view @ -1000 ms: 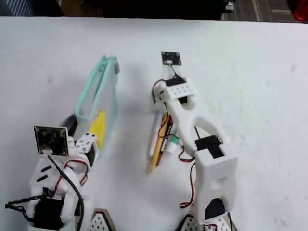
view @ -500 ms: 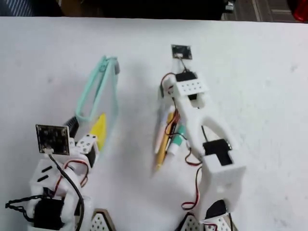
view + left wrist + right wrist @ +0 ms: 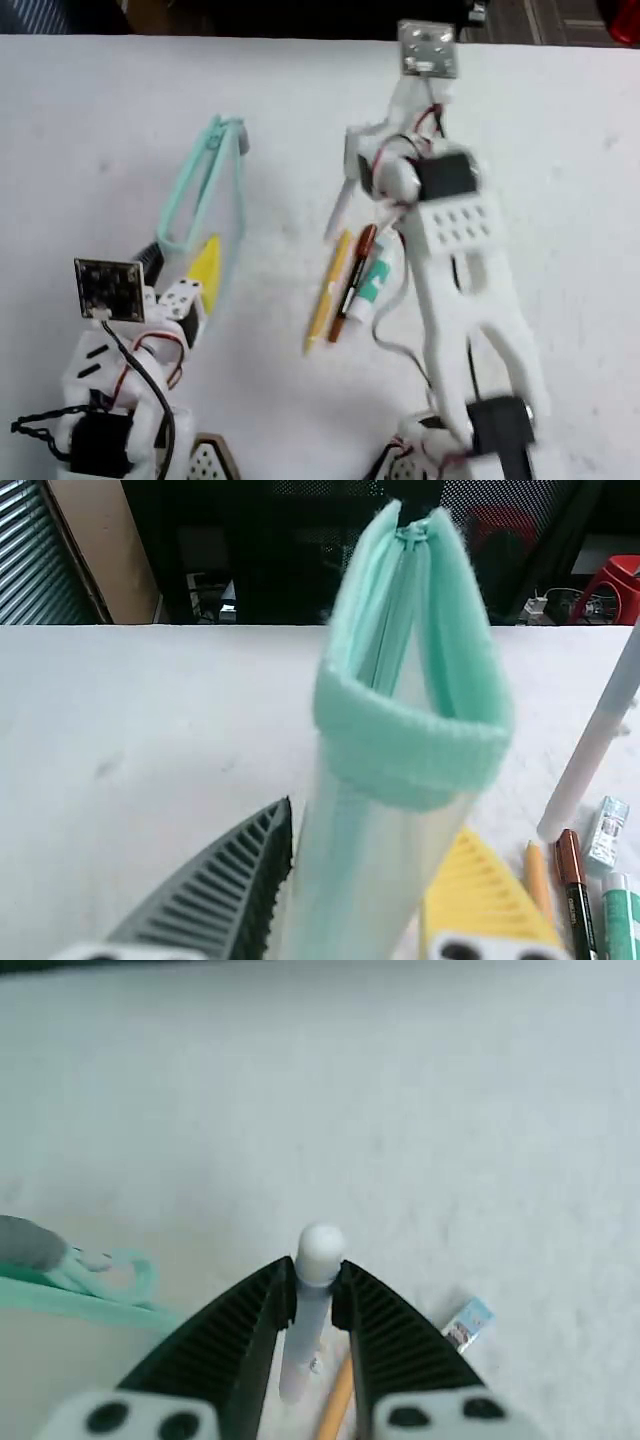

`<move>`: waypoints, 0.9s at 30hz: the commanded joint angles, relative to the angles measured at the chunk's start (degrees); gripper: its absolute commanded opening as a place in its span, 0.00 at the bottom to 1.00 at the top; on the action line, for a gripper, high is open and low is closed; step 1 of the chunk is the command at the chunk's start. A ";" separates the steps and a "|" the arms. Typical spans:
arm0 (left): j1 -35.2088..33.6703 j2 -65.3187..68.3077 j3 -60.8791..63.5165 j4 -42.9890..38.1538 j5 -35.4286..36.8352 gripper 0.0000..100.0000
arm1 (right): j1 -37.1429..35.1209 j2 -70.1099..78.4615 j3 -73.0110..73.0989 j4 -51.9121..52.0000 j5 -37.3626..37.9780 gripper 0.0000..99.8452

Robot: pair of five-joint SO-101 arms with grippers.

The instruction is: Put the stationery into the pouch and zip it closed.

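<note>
High view: pen (image 3: 337, 212) now off pile (image 3: 352, 282)

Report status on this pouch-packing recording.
Left gripper shut on pouch, mouth open. Right gripper shut on white pen. Pencil, brown pen on table. Nothing blocking pouch.

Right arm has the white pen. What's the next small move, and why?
Probably carry the right gripper sideways toward the open mouth of the pouch. It is shut on the white pen, which hangs tilted and apart from the pouch, not over it. The left gripper holds the pouch with its zipper open, so a short carry should come before any lowering or release.
</note>
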 commanded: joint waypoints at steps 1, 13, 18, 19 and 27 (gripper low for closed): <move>0.40 -0.04 -4.40 0.35 0.18 0.21 | 0.40 -12.88 -2.37 -0.13 0.79 0.02; 0.57 -0.04 -4.40 1.67 0.53 0.29 | -11.82 -29.32 -2.02 -11.56 1.05 0.02; 0.57 -0.04 -4.40 1.58 0.53 0.29 | -21.85 -29.23 -2.02 -16.66 10.11 0.02; 0.57 -0.04 -4.40 1.58 0.53 0.29 | -23.43 -29.23 -2.20 -17.63 11.43 0.02; 0.48 -0.04 -4.40 1.58 0.53 0.29 | -27.74 -29.58 -2.20 -16.57 12.84 0.02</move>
